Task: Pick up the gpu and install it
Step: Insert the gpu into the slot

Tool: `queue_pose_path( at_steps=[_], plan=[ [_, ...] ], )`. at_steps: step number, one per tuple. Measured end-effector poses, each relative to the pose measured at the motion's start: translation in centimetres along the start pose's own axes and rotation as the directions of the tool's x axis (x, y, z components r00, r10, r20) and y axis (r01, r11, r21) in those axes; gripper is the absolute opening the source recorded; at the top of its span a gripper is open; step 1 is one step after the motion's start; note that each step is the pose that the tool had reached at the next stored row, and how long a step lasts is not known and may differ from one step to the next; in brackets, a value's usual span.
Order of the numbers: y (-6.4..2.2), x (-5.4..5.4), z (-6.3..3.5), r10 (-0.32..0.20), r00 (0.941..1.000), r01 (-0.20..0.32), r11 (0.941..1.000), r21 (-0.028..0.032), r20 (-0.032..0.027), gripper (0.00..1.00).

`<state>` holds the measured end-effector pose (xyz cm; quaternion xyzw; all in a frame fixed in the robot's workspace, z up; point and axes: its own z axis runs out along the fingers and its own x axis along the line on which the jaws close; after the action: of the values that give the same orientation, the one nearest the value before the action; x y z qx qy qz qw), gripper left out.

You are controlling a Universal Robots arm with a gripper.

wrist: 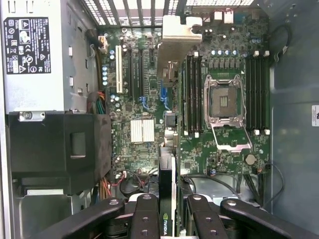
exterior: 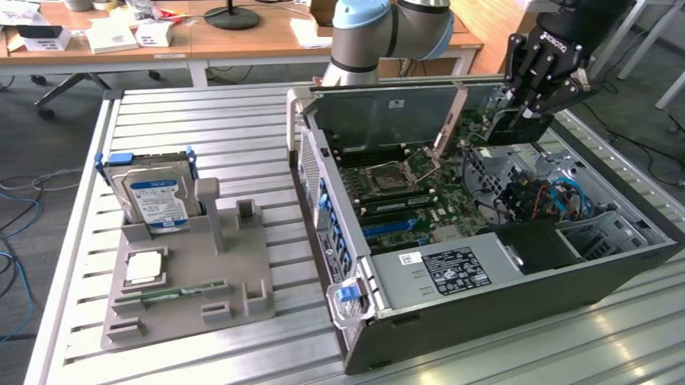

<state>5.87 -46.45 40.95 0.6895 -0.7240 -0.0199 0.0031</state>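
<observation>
I have my gripper (exterior: 535, 108) closed on the gpu (wrist: 167, 174), one set of fingers (wrist: 144, 219) on either face of the card. It hangs edge-on from my grip, black cooler side showing an NVIDIA mark, with its silver end bracket (wrist: 182, 32) at the end away from me. I am holding it over the open computer case (exterior: 482, 325), near the case's far corner at the exterior view's right and above its rim. Below the card lies the motherboard (wrist: 144, 99). The card lines up between the expansion slots (wrist: 119, 69) and the nearer bank of memory slots (wrist: 192, 92), with the empty CPU socket (wrist: 224, 99) beyond those. The power supply (wrist: 35, 50) fills one corner of the case. Toward the slatted table's (exterior: 214, 120) edge at the exterior view's left stands a grey holder (exterior: 182, 317) with a hard drive (exterior: 156, 200) upright in it and a RAM stick (exterior: 172, 295) lying near its front edge.
</observation>
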Motion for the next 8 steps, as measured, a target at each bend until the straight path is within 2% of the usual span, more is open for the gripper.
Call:
queue_pose_path(
  at_steps=[8],
  plan=[
    [1.02,-0.86,0.06,0.0,1.0,0.0,1.0,0.0039,0.0003,0.27]
  ],
)
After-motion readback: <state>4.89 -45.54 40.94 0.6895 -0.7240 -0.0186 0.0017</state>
